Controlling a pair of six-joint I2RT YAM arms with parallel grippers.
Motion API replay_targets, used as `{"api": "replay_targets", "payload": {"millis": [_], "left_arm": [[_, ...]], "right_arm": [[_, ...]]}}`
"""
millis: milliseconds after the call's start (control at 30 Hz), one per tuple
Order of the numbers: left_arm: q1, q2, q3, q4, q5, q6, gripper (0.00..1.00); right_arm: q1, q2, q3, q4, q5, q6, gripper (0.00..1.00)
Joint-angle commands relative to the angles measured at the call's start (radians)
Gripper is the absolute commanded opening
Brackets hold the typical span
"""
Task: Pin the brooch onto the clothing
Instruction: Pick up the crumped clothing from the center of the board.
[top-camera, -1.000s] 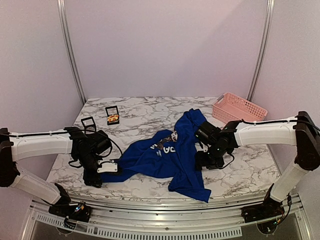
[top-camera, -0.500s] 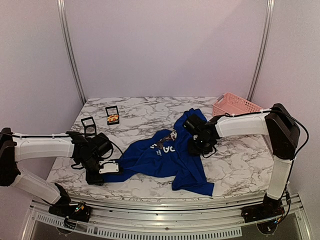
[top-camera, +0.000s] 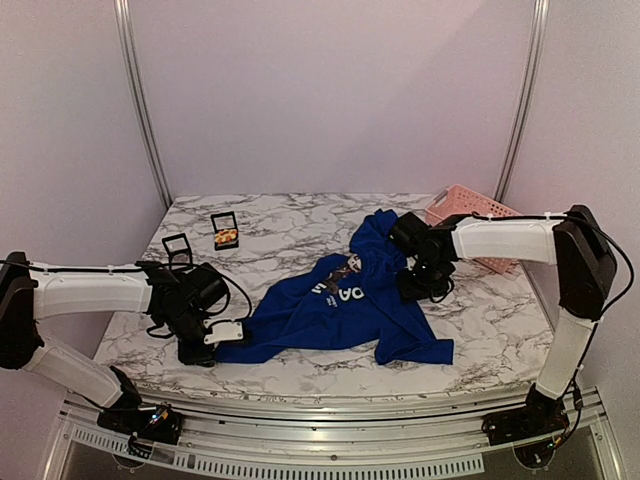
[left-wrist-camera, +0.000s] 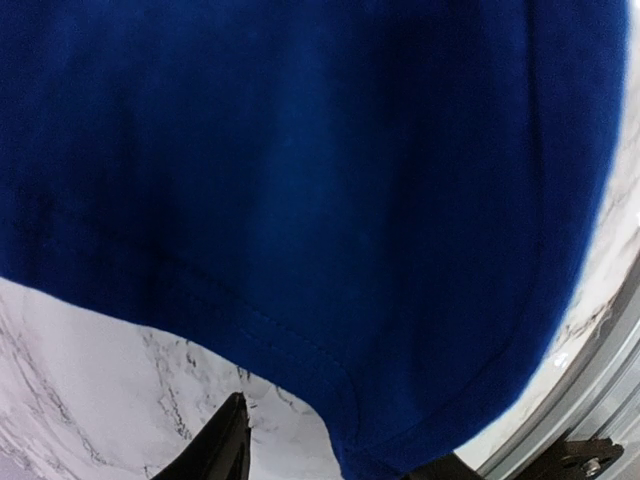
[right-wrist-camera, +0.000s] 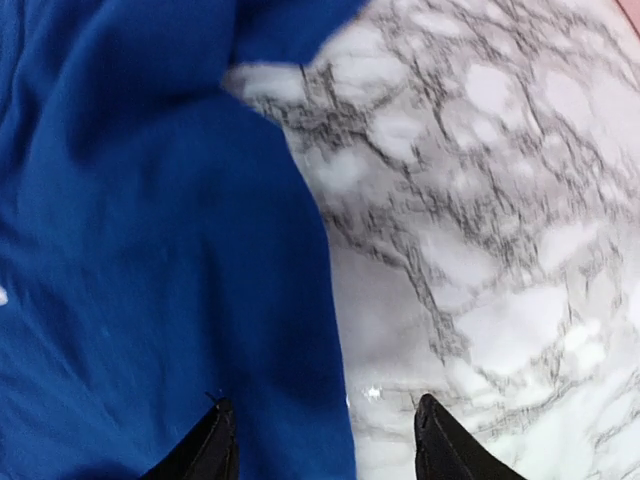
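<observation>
Left gripper (left-wrist-camera: 335, 452) has its jaws apart at the near-left hem of the shirt (top-camera: 330, 315), with the stitched edge running between the fingertips and not pinched. Right gripper (right-wrist-camera: 325, 440) is likewise spread, low over the shirt's far-right edge, one finger above blue cloth and the other above the bare marble table (top-camera: 300, 225). Neither holds anything. The brooch (top-camera: 227, 237) sits in a small open black box (top-camera: 222, 216) toward the far left of the table, well apart from the shirt and beyond the left gripper, away from the arm bases. The left arm is plainly nearer it; the right would have to cross the whole garment. The shirt lies rumpled, stretched from near left to far right, its print (top-camera: 340, 290) partly folded between the two grippers. The likely next move is therefore further work on the shirt.
</observation>
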Motion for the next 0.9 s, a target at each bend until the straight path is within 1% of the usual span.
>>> {"api": "replay_targets", "payload": {"millis": [0,133,267,300,333,467,500,533,600,667,700,733,800,833,867], "left_arm": [[0.005,0.028,-0.052,0.07,0.059,-0.015,0.47],[0.004,0.03,-0.065,0.088,0.048,-0.006,0.47],[0.003,0.034,-0.062,0.089,0.054,-0.012,0.44],[0.003,0.033,-0.061,0.09,0.058,-0.016,0.4],[0.002,0.032,-0.059,0.09,0.062,-0.02,0.34],[0.003,0.004,-0.043,0.079,0.064,-0.053,0.02],[0.003,-0.007,-0.038,0.075,0.065,-0.06,0.0],[0.003,-0.017,-0.032,0.067,0.065,-0.065,0.0],[0.003,-0.028,-0.016,0.049,0.066,-0.07,0.0],[0.005,-0.034,-0.002,0.025,0.065,-0.064,0.0],[0.005,-0.034,0.003,0.018,0.063,-0.058,0.0],[0.005,-0.034,0.007,0.016,0.054,-0.054,0.0],[0.01,-0.033,0.023,0.006,0.049,-0.047,0.0],[0.016,-0.034,0.039,-0.005,0.025,-0.044,0.0],[0.029,-0.037,0.063,-0.021,0.01,-0.041,0.0]], "right_arm": [[0.008,-0.193,-0.204,-0.154,-0.126,0.153,0.62],[0.028,-0.331,-0.373,-0.135,-0.232,0.303,0.69],[0.045,-0.395,-0.435,-0.103,-0.311,0.364,0.74],[0.046,-0.4,-0.449,-0.095,-0.319,0.369,0.74],[0.046,-0.401,-0.461,-0.09,-0.321,0.375,0.74],[0.059,-0.396,-0.507,-0.046,-0.377,0.399,0.72],[0.067,-0.402,-0.521,-0.012,-0.404,0.412,0.71],[0.073,-0.413,-0.537,0.025,-0.438,0.425,0.7],[0.088,-0.428,-0.564,0.097,-0.495,0.458,0.65],[0.106,-0.432,-0.582,0.141,-0.512,0.488,0.56],[0.114,-0.43,-0.589,0.154,-0.515,0.497,0.49],[0.118,-0.424,-0.597,0.162,-0.517,0.509,0.4],[0.12,-0.421,-0.602,0.158,-0.506,0.518,0.17],[0.121,-0.427,-0.594,0.143,-0.491,0.522,0.07],[0.12,-0.435,-0.573,0.121,-0.472,0.522,0.01]]}}
